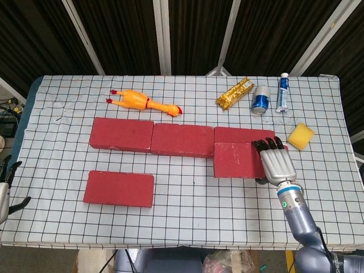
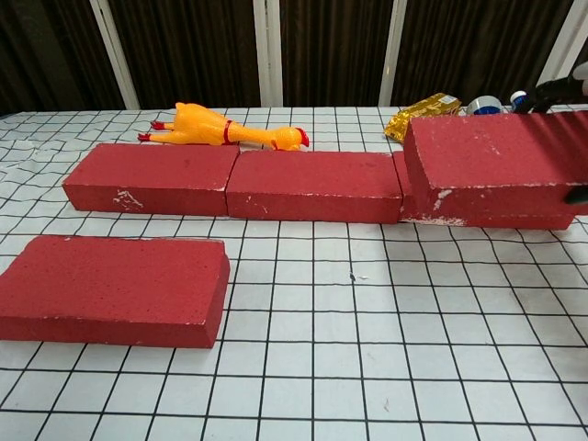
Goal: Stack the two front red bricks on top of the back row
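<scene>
The right hand [image 1: 277,162] has a silver-grey metal back with ribbed plates, and its fingers [image 1: 267,144] are black. Below it a white wrist collar carries a small green light, and the forearm behind is a smooth blue-grey tube. The left hand [image 1: 4,190] shows black fingers on a pale grey body.
</scene>
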Tool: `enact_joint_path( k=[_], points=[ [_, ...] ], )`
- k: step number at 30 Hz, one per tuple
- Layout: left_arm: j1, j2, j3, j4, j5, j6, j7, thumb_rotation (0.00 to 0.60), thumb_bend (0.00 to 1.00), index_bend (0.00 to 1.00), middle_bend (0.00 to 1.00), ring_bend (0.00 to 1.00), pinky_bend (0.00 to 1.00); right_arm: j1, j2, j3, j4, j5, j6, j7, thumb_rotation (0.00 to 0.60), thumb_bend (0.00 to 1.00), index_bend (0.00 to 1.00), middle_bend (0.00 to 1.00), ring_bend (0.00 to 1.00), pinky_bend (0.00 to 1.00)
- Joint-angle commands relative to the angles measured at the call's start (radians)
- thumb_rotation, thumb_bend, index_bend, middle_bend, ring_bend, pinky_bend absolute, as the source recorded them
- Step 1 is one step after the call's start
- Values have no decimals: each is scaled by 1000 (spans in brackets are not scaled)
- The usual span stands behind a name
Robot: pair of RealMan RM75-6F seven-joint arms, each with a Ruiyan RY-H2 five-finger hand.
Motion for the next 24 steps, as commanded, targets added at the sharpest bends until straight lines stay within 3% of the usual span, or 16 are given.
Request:
enact_joint_path(
  k=[1,5,8,14,24],
  points=[
    [1,0,-2,0,-3,3,2,600,0,179,26,0,122,154,31,74,40,221,-119,-63,600,162,270,222,96,0],
    [6,0,-11,0,-14,15,-2,600,0,178,26,0,122,299,-2,98,134,439,-202,-114,600,162,269,222,96,0],
    [9,2,-15,-3,-22,19,-6,600,0,178,26,0,122,368,-39,101,200,523,-223,-123,600,162,270,221,96,0],
    [11,3,-19,-2,-24,27,-4,600,0,178,26,0,122,477,-140,80,336,615,-240,-150,600,162,269,221,96,0],
    [8,-7,-25,4,-35,25,11,600,0,178,26,0,122,544,-216,36,475,702,-288,-143,600,161,269,221,96,0]
  ],
)
